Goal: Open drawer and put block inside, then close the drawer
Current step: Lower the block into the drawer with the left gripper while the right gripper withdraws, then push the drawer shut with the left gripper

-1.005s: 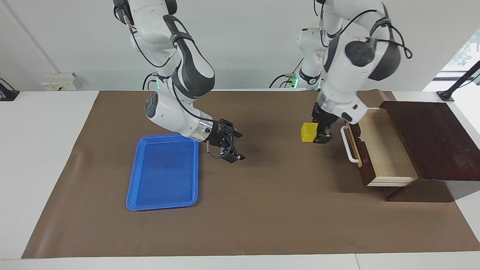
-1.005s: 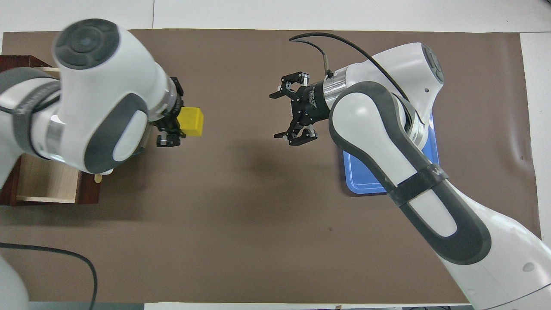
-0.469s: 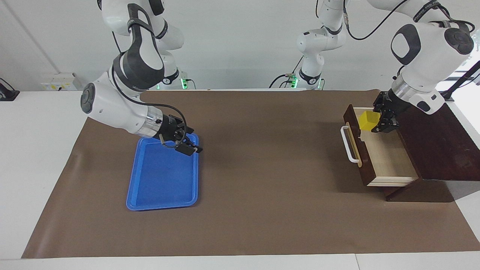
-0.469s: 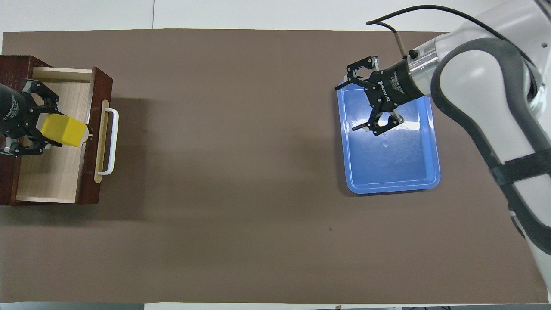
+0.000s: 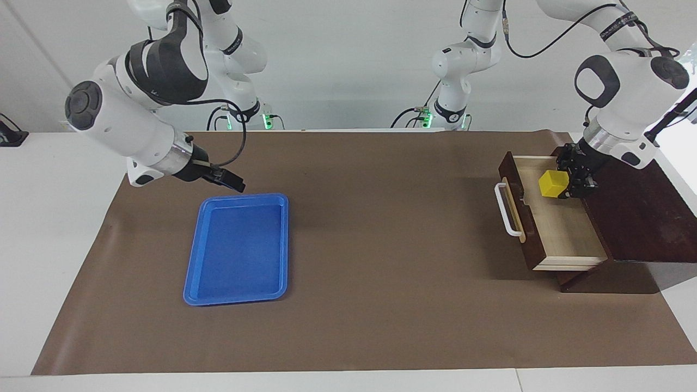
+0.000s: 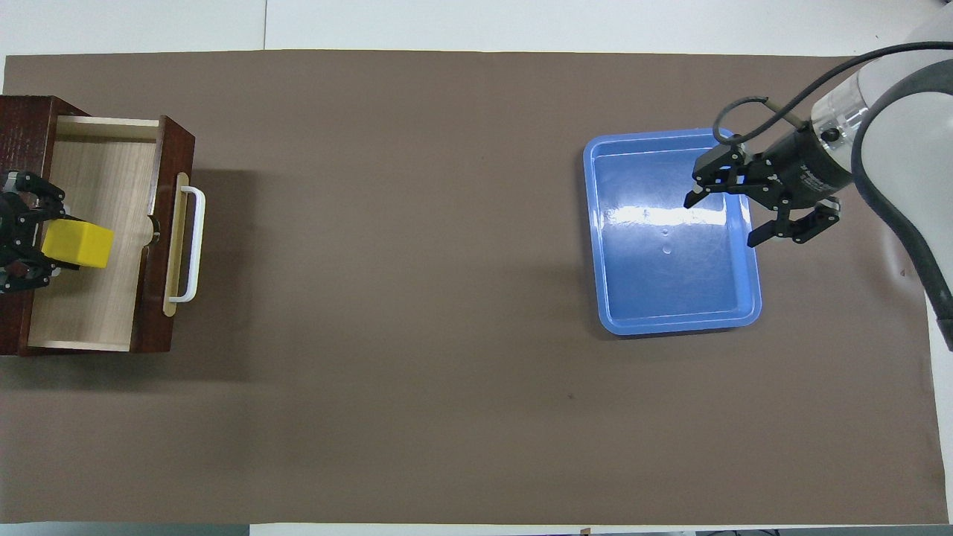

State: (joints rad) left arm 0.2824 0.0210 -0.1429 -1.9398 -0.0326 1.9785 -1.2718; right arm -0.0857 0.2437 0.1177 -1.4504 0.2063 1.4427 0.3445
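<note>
While the left tool (image 5: 566, 182) grips the yellow block (image 5: 553, 183) directly over the open drawer (image 5: 561, 228), the right tool (image 6: 752, 216) moves, open, above the blue tray (image 6: 670, 298).

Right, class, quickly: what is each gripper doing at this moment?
Left gripper: closed on the block, over the open drawer.
Right gripper: open, empty, over the blue tray.

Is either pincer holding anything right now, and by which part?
The left pincer holds the block by two opposite sides, over the open drawer. The right pincer is open and holds nothing.
</note>
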